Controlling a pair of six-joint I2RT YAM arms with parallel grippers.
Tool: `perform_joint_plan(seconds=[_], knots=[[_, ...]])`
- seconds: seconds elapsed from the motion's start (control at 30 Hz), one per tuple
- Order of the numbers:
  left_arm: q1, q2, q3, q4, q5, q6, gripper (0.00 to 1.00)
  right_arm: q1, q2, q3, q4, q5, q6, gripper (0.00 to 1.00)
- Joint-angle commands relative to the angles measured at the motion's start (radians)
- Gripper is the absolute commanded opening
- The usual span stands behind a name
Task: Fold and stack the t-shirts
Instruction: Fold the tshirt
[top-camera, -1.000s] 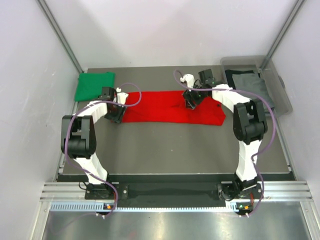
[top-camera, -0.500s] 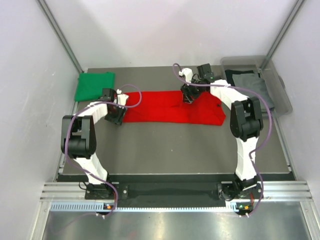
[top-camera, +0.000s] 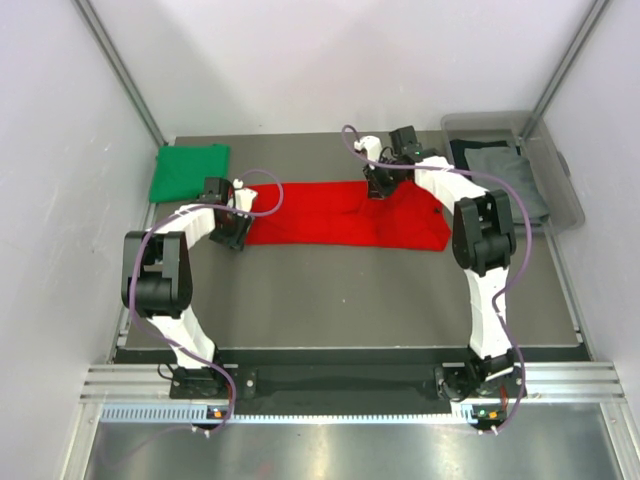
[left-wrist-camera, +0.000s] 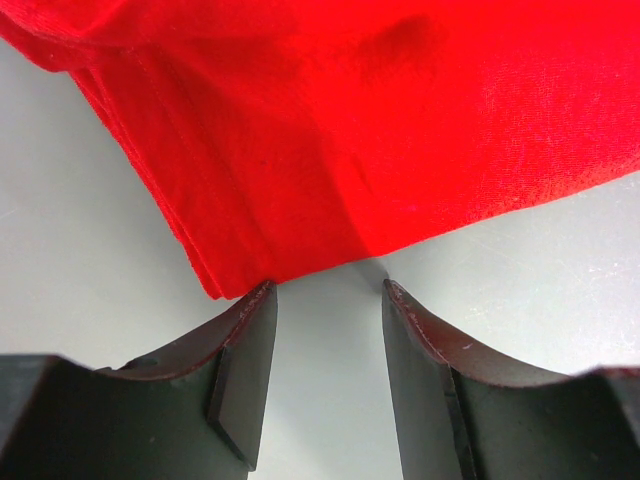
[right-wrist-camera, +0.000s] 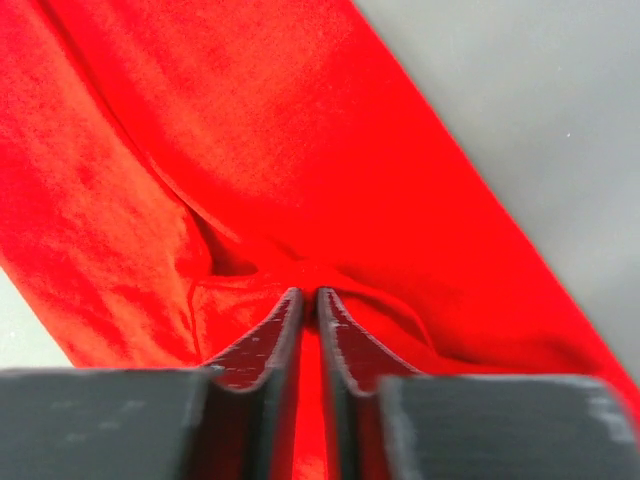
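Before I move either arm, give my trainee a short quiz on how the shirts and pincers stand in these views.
1. True or false: the left pincer is shut on the red t-shirt.
2. What is the right pincer doing? A: open, gripping nothing. B: shut on a raised fold of the red t-shirt. C: lifted well above the cloth.
3. Fill in: the folded green t-shirt lies at the far ___ corner of the table.

Key: 1 false, it is open at the shirt's edge; 2 B; 3 left.

Red tee (top-camera: 330, 215), green tee (top-camera: 187, 171), grey tee (top-camera: 503, 168); all plain.
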Motion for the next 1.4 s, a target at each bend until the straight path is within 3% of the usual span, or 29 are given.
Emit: perform_joint_plan(seconds=[0.0, 0.13, 0.23, 0.33, 0.37, 0.43, 0.57, 0.63, 0.83, 1.1, 1.37], knots=[[0.005, -0.039, -0.012, 0.024, 0.010, 0.010, 0.51, 0.013, 0.003, 0.053, 0.002, -0.025, -0.009, 0.08], [0.005, -0.043, -0.015, 0.021, 0.007, 0.010, 0.51, 0.028, 0.024, 0.086, 0.013, -0.018, -0.022, 0.06], [0.005, -0.051, -0.021, 0.023, -0.002, 0.013, 0.51, 0.048, 0.110, 0.218, -0.024, -0.011, -0.029, 0.07], [0.005, -0.057, -0.021, 0.018, -0.011, 0.016, 0.51, 0.068, 0.151, 0.286, -0.033, -0.005, -0.020, 0.13], [0.005, -0.060, -0.024, 0.018, -0.013, 0.016, 0.51, 0.071, 0.150, 0.285, -0.027, 0.001, -0.016, 0.30], [0.005, -0.065, -0.020, 0.016, -0.016, 0.016, 0.52, 0.077, 0.101, 0.216, 0.057, 0.047, 0.010, 0.53], [0.005, -0.103, -0.013, 0.010, -0.005, 0.009, 0.52, 0.077, -0.002, 0.110, 0.108, 0.061, -0.006, 0.54], [0.005, -0.138, -0.015, 0.009, -0.002, 0.016, 0.53, 0.079, -0.120, -0.020, 0.170, 0.064, -0.008, 0.55], [0.000, -0.200, 0.055, -0.059, 0.026, 0.134, 0.67, 0.079, -0.414, -0.326, 0.243, 0.074, -0.031, 0.56], [-0.001, 0.018, 0.267, -0.342, 0.148, 0.360, 0.65, 0.085, -0.605, -0.559, 0.240, 0.044, -0.049, 0.56], [-0.012, 0.164, 0.309, -0.381, 0.108, 0.487, 0.63, 0.083, -0.651, -0.642, 0.247, 0.041, -0.057, 0.56]])
